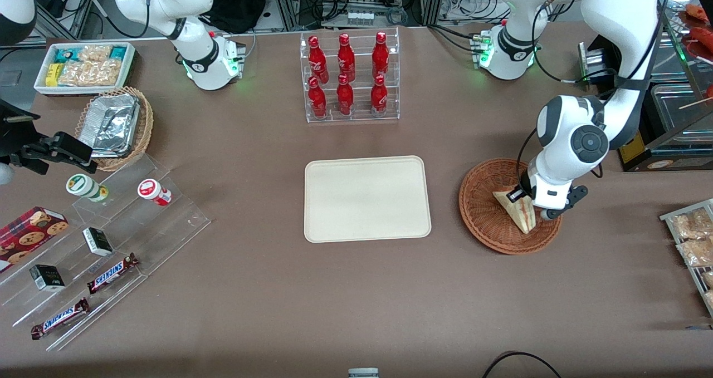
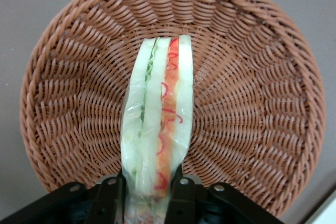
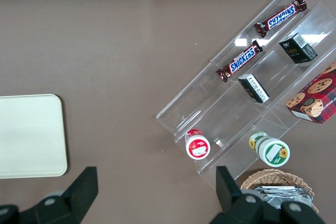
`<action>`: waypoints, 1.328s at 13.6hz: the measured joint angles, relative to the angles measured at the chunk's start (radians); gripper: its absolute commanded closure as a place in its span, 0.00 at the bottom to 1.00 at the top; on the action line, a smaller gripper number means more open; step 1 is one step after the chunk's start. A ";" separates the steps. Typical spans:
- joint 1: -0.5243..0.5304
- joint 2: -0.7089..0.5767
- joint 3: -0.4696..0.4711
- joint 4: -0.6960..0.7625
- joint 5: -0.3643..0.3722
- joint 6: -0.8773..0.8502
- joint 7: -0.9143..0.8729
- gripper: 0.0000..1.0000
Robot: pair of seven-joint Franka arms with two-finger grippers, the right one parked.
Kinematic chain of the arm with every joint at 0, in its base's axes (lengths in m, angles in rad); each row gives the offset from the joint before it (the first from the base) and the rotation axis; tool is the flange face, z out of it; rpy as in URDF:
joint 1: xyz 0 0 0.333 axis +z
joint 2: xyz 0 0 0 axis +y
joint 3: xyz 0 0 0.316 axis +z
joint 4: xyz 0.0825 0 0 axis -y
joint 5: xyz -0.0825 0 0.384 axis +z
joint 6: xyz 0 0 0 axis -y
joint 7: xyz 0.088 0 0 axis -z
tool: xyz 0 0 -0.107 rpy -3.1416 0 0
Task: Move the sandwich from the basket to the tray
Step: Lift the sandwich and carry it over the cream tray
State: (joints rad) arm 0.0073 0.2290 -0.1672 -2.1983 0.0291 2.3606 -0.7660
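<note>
The sandwich is a wrapped triangular wedge, standing on edge in the round reddish-brown wicker basket. Its red, green and yellow layers face the wrist camera. My left gripper is low over the basket and shut on the sandwich; its black fingers press both bread faces at the wedge's end. The basket's weave fills the wrist view around the sandwich. The cream-beige tray lies bare at the table's middle, beside the basket toward the parked arm's end.
A clear rack of red bottles stands farther from the front camera than the tray. A tan basket with foil, a white snack box and an acrylic stand with Snickers bars lie toward the parked arm's end. Snack packets lie at the working arm's end.
</note>
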 measured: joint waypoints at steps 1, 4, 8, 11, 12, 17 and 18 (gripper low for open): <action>0.000 -0.002 0.000 0.012 0.000 -0.021 0.000 0.90; -0.004 -0.017 -0.010 0.032 0.001 -0.035 0.017 0.92; -0.068 -0.030 -0.074 0.150 0.001 -0.249 0.080 0.92; -0.191 -0.003 -0.088 0.217 0.001 -0.302 0.076 0.92; -0.233 0.019 -0.089 0.236 0.001 -0.302 0.059 0.91; -0.398 0.167 -0.090 0.392 0.001 -0.305 -0.085 0.88; -0.424 0.196 -0.089 0.424 0.002 -0.306 -0.110 0.88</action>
State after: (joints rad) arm -0.4163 0.4252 -0.2566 -1.7747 0.0307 2.0550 -0.8755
